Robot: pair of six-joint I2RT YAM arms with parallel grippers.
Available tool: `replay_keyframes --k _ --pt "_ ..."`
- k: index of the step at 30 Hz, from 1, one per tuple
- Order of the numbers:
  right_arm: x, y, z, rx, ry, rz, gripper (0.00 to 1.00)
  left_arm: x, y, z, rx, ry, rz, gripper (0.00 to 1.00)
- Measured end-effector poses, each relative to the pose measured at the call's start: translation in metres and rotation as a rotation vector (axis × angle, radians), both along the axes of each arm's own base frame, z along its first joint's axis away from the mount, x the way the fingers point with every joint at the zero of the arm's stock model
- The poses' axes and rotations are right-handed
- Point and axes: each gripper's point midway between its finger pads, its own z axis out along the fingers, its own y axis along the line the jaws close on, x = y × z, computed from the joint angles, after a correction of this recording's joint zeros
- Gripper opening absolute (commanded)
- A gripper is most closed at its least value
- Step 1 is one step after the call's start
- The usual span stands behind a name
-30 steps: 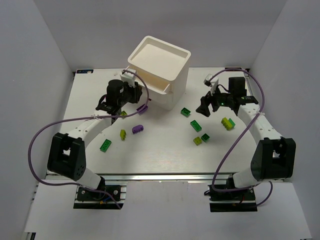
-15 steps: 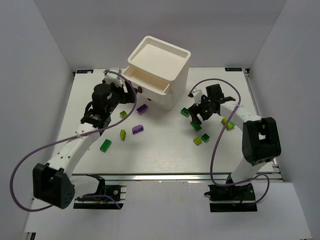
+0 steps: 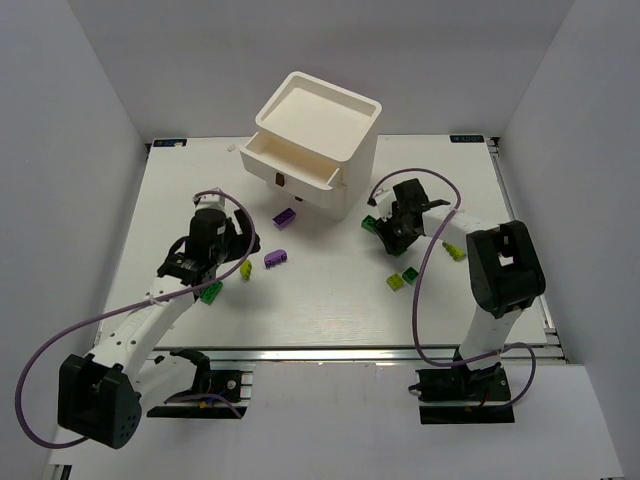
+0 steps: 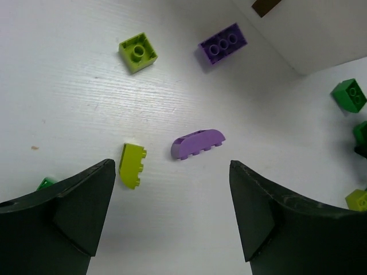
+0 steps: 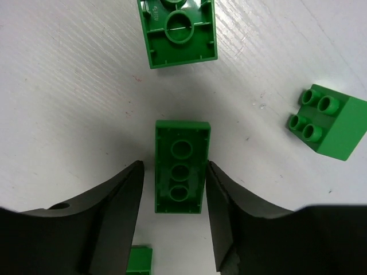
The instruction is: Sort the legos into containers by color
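We've got the left gripper (image 4: 171, 166) wide apart over a purple lego (image 4: 198, 143) in front of the chest (image 3: 357, 165); the right gripper (image 5: 175, 166) straddles a green lego (image 5: 182, 150) beside it, unclamped.

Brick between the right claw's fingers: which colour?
The brick is green; right wrist view shows it best.

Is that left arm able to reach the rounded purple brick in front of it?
Probably yes. The left hand is open, and the rounded purple brick lies just ahead, in line with its opening. A lime brick sits close to one side, but nothing blocks the way.
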Motion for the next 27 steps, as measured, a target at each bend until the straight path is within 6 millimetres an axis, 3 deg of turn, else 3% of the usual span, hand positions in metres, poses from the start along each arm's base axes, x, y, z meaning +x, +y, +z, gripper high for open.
replay_keyframes --k 4,7,10,13,16,19,23,27 --pt "0.000 0.002 0.000 0.001 -0.001 0.004 0.24 -0.010 0.011 -0.013 0.031 0.065 0.049 0.91" --pt "-0.002 0.004 0.001 0.013 0.001 0.036 0.11 -0.018 0.020 -0.026 0.066 0.131 0.087 0.92" --pt "-0.021 0.009 0.006 0.051 0.053 0.135 0.09 -0.027 0.028 -0.041 0.108 0.201 0.116 0.94" --pt "-0.045 0.019 0.034 0.117 0.057 0.311 0.01 -0.034 0.036 -0.054 0.149 0.271 0.138 0.95" --pt "-0.065 0.036 0.102 0.217 -0.105 0.563 0.00 -0.037 0.042 -0.062 0.178 0.325 0.152 0.96" --pt "-0.066 0.060 0.168 0.300 -0.277 0.704 0.00 -0.038 0.047 -0.071 0.202 0.377 0.160 0.97" --pt "-0.043 0.100 0.236 0.399 -0.424 0.764 0.00 -0.043 0.053 -0.084 0.229 0.439 0.156 0.97" --pt "-0.011 0.150 0.272 0.488 -0.470 0.722 0.00 -0.047 0.059 -0.091 0.258 0.481 0.145 0.98"
